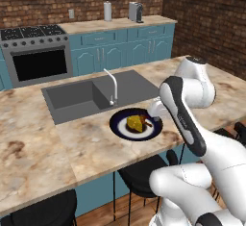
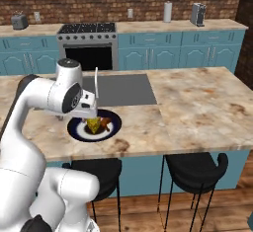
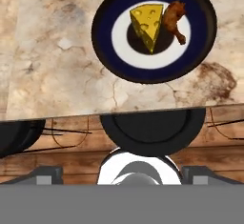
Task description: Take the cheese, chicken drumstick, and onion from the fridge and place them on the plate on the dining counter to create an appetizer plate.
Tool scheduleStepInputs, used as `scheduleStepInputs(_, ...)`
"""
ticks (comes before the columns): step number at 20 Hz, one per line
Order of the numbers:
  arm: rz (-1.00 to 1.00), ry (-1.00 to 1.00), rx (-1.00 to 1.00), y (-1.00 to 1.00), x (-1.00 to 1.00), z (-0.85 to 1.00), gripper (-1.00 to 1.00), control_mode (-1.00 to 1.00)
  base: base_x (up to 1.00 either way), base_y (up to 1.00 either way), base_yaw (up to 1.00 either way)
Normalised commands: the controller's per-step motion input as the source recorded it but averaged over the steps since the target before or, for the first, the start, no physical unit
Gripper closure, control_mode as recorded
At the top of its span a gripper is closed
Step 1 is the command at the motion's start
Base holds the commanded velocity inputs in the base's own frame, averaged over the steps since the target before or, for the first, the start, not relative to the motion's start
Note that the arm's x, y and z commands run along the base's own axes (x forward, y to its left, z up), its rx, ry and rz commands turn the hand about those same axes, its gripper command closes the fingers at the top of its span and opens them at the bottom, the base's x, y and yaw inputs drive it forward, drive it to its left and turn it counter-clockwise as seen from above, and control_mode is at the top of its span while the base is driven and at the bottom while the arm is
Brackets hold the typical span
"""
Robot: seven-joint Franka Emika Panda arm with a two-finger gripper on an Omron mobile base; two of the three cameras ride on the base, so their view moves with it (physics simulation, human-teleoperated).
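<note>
Cheese and chicken drumstick down on plate at dining counter, gripper spread wide, holding nothing; onion yet to fetch.

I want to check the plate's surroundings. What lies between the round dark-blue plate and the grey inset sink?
In the left base view, bare marbled counter separates the round dark-blue plate from the grey inset sink.

The cheese and chicken drumstick lay touching on the plate, near the bench edge beside the sink.
</note>
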Motion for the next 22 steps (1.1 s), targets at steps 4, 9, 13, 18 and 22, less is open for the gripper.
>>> scheduleStepInputs(4, 0.0, 0.0, 0.0, 0.0, 0.0, 0.0, -1.0, 1.0, -0.99, 0.0, 0.0)
scheduleStepInputs(9, 0.0, 0.0, 0.0, 0.0, 0.0, 0.0, -1.0, 1.0, -1.0, 0.23, 0.14)
scheduleStepInputs(13, 0.0, 0.0, 0.0, 0.0, 0.0, 0.0, -1.0, 1.0, -0.6, 0.76, 0.47)
scheduleStepInputs(18, 0.0, 0.0, 0.0, 0.0, 0.0, 0.0, -1.0, 1.0, -0.05, 0.65, 0.83)
scheduleStepInputs(22, 0.0, 0.0, 0.0, 0.0, 0.0, 0.0, -1.0, 1.0, -0.01, 0.27, 0.96)
